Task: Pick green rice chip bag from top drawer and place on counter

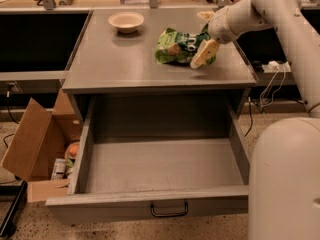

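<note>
- Nearest thing is the top drawer (160,166), pulled all the way out, wire handle (169,210) facing the camera. Nothing in it, so the picking half looks done.
- Left of the drawer, an open cardboard box (30,144) sits on the floor. The robot's white base (285,179) fills the right side, just beside the drawer's right wall. That corner is tight for the arm to swing low.
- Further back is the counter (115,59), its front edge right above the drawer's back.
- The green rice chip bag (177,46) is on the counter's right half, a bit back from the front edge and not hanging over anything.
- The gripper (203,39) is at the bag's right end, touching it. It's open and has let go of the bag.
- So the step in hand reads as the placing. Next it probably just needs to lift away up and right without dragging the bag.
- Beyond, a cream bowl (126,20) sits well apart to the left, with lots of bare counter between.
</note>
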`<state>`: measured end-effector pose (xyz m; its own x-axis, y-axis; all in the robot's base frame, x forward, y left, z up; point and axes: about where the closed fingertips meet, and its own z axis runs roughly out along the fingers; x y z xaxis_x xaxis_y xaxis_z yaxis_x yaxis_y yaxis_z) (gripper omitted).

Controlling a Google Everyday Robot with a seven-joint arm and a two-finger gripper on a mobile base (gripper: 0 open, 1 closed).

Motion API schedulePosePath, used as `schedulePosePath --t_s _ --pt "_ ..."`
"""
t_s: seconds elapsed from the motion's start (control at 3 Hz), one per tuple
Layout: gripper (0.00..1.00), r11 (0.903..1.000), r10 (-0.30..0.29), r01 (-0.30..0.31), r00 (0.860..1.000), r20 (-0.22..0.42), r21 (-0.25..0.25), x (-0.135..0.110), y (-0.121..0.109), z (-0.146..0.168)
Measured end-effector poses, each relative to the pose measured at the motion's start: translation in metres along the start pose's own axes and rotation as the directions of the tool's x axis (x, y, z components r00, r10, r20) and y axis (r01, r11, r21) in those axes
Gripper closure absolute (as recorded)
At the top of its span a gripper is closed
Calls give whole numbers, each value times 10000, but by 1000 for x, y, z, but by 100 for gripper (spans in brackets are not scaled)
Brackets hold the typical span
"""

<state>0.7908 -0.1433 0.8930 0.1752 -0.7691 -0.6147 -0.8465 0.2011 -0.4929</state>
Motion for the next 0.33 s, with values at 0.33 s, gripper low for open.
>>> schedulePosePath --t_s 0.33 --pt "0 9917 -319 226 9969 720 1266 -11 -10 -50"
